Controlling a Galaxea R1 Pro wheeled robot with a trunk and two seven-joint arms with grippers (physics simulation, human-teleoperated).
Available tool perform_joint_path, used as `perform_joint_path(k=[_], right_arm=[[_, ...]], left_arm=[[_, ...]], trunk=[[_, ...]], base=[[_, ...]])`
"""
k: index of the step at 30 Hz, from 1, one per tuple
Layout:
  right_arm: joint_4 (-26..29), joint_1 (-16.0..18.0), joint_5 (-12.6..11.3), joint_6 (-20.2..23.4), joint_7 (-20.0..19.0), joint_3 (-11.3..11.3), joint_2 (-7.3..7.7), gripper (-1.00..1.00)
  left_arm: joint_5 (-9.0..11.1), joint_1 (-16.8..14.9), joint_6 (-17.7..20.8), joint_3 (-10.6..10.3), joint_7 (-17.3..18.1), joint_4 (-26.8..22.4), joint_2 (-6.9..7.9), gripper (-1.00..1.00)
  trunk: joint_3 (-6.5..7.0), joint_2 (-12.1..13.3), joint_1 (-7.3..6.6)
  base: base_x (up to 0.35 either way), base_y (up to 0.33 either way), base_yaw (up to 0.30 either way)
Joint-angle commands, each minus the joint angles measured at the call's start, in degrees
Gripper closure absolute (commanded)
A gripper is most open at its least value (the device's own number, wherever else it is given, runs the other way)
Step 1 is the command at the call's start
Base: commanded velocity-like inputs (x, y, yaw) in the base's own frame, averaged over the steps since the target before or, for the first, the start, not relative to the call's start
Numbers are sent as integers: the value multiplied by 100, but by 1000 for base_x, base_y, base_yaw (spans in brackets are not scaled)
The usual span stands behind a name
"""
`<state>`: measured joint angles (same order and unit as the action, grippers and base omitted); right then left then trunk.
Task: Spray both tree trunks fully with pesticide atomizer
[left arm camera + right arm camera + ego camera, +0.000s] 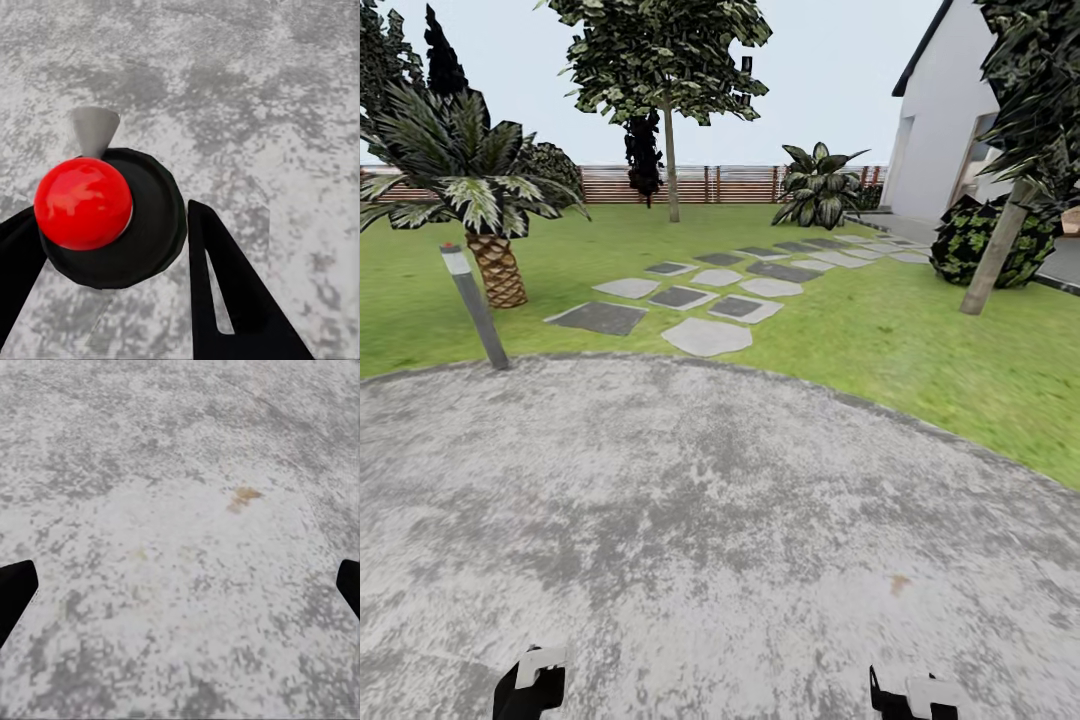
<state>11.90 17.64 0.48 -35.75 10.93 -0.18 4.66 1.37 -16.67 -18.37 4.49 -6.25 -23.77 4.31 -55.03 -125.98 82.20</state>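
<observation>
The pesticide atomizer [105, 217], with a glossy red ball top, a black round body and a grey nozzle, sits between the black fingers of my left gripper [112, 214], which is shut on it above the grey paving. My right gripper [184, 585] is open over bare paving, its fingertips wide apart. Both wrists peek in at the bottom of the head view. Across the lawn stands one tree with a pale trunk [671, 165] near the fence. A second, leaning pale trunk [993, 252] rises at the right. Both are far from me, and I cannot make out any white specks on the bark.
I stand on a round grey paved patch [710, 540]. A thin grey lamp post [477, 308] and a short palm [497, 268] stand at the left. Stepping stones [705, 300] cross the lawn towards a white house [950, 120]. A dark shrub [970, 240] sits beside the leaning trunk.
</observation>
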Motion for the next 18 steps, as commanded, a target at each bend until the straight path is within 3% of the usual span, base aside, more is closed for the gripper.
perform_joint_path(k=[1,8,10,14,18], right_arm=[[-4,3,5,-15,14,0,0,-100],[-12,3,-9,-130,45,-7,9,-100],[-18,-3,-15,-347,47,-10,13,-100],[-309,-59,-17,-1191,49,-13,12,-100],[-540,-83,-1,-1510,27,-5,6,-100]], left_arm=[[13,-3,-20,-1,-8,4,0,100],[13,-3,-20,-1,-8,4,0,100],[13,-3,-17,-1,-8,5,0,100],[13,-3,-16,-1,-8,6,0,100],[13,-3,-19,-1,-2,4,0,100]], trunk=[[-5,-2,2],[-5,-2,2],[-5,-2,2],[-5,-2,2],[-5,-2,2]], base=[[338,0,0],[339,0,0],[339,0,0],[339,0,0],[339,0,0]])
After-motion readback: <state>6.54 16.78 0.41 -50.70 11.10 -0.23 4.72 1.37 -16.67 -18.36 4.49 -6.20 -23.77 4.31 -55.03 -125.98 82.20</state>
